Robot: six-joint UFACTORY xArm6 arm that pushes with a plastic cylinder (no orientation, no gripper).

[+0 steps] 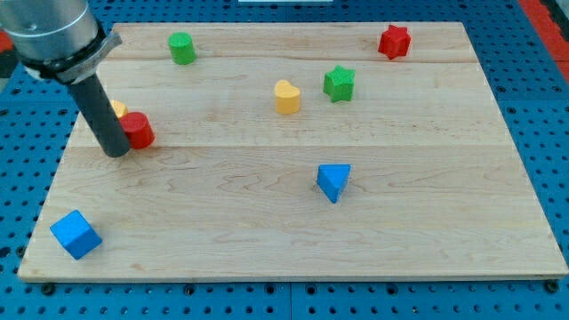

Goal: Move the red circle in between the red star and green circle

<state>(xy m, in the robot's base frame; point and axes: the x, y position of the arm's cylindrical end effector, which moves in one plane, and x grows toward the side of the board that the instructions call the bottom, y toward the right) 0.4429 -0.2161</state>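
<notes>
the dark rod of the arm came down from the view's top left corner, and my tip (116, 151) rested on the pale wooden board (267, 231) near its left edge. the arm carried no gripper at all, only this straight rod, so there was nothing to open or close.

the small red circle block (139, 130) lay just to the view's right of my tip, touching the rod or so close to it that no gap could be made out. a yellow block (118, 109), its shape mostly hidden behind the rod, sat just above and to the left of the red circle, against it.

the green circle block (182, 48) stood near the board's top edge, up and to the right of the red circle and well apart from it. the red star block (394, 42) stood far off toward the top right corner, roughly level with the green circle, with open board between the two.

a yellow heart-shaped block (286, 97) and a green star block (339, 83) sat near each other in the upper middle, not touching. a blue triangular block (333, 182) lay right of centre, lower down, and a blue cube (76, 234) sat near the bottom left corner, well below my tip.
</notes>
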